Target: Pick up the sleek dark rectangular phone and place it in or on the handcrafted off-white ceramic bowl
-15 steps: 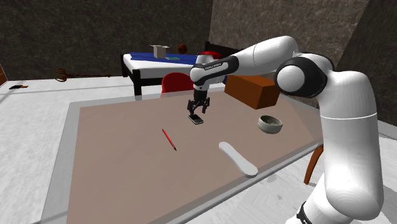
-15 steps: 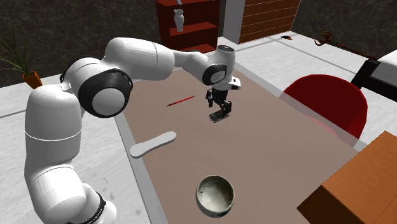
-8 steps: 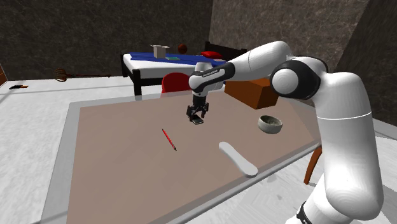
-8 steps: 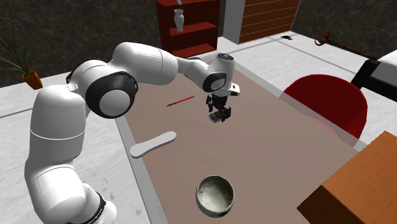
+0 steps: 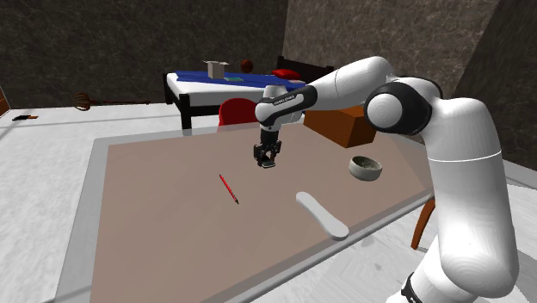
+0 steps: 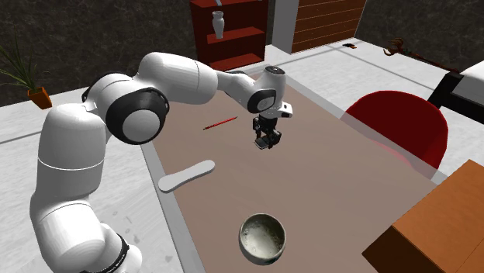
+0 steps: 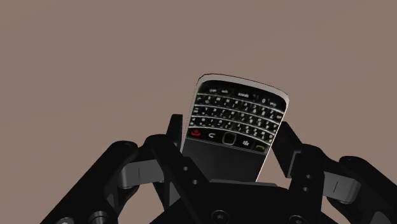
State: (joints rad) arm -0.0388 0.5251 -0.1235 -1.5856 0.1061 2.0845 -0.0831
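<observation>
Clamping the flat black keypad phone (image 7: 234, 124) by its long edges, the black two-finger tool (image 5: 267, 158) holds it low over the brown worktop (image 5: 172, 232). Probably light, stiff and slick-sided, so a firm mid-body hold suits; the off-white round bowl (image 5: 365, 172) sits well apart.

- This is a home, with the look of a bedroom or living room: a bed (image 5: 217, 85) with a blue cover stands beyond the desk (image 5: 163, 232).
- A red chair (image 6: 399, 124) sits beside the desk.
- A dark red bookshelf (image 6: 242, 35) carries a white vase (image 6: 219, 23).
- A potted plant (image 6: 37, 95) stands on the pale floor (image 6: 349, 70).
- Household things lie on the desk: a pale bowl (image 6: 261, 238) and a red pencil (image 6: 220, 122).
</observation>
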